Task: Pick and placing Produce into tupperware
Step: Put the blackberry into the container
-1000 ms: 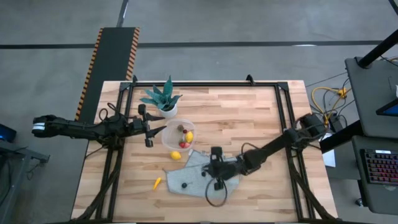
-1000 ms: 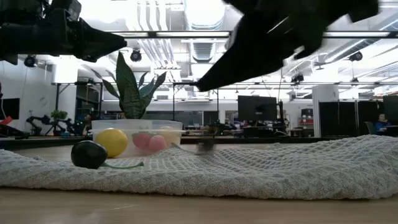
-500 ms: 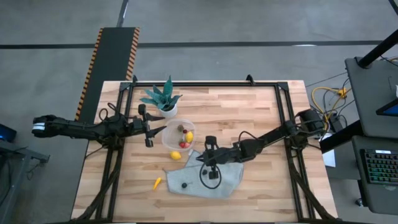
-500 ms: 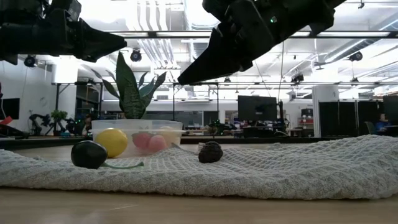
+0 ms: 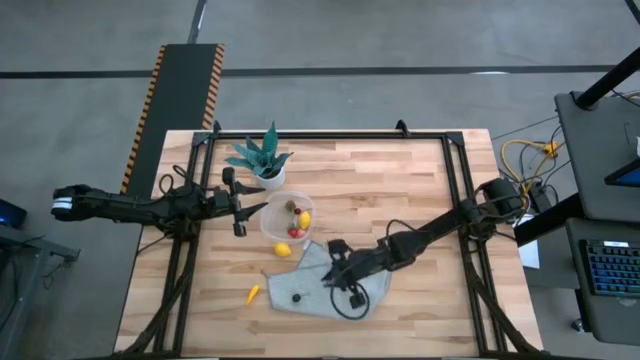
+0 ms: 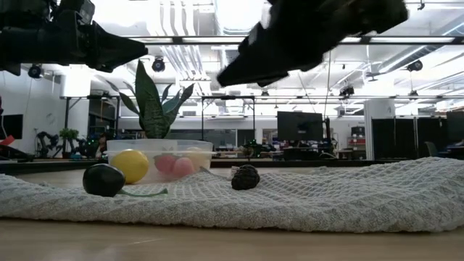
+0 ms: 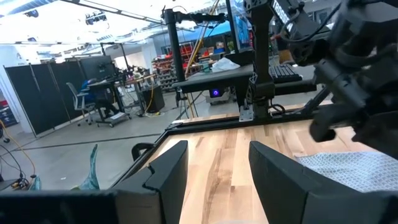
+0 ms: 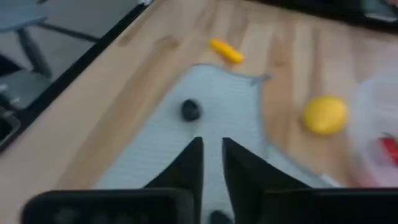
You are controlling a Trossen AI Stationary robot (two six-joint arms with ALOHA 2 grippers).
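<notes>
The clear round tupperware (image 5: 285,218) stands on the table and holds a yellow piece and red berries. A lemon (image 5: 283,250) lies on the table just outside it. An orange carrot piece (image 5: 253,293) lies near the front. A round dark berry (image 5: 296,297) and a knobbly dark berry (image 6: 245,177) lie on a grey cloth (image 5: 315,290). My right gripper (image 5: 330,270) hovers above the cloth, its fingers a narrow gap apart and empty (image 8: 211,165). My left gripper (image 5: 240,212) is open and empty beside the tupperware's left side.
A green spiky plant in a white pot (image 5: 262,160) stands just behind the tupperware. A black frame (image 5: 330,135) runs round the table's edges. Bare wood lies to the far right of the cloth. A loop of the right arm's cable (image 5: 350,300) hangs over the cloth.
My right gripper has risen from the cloth and shifted a little toward the table's left. The knobbly dark berry, blurred below the gripper a second ago, now lies still on the cloth.
</notes>
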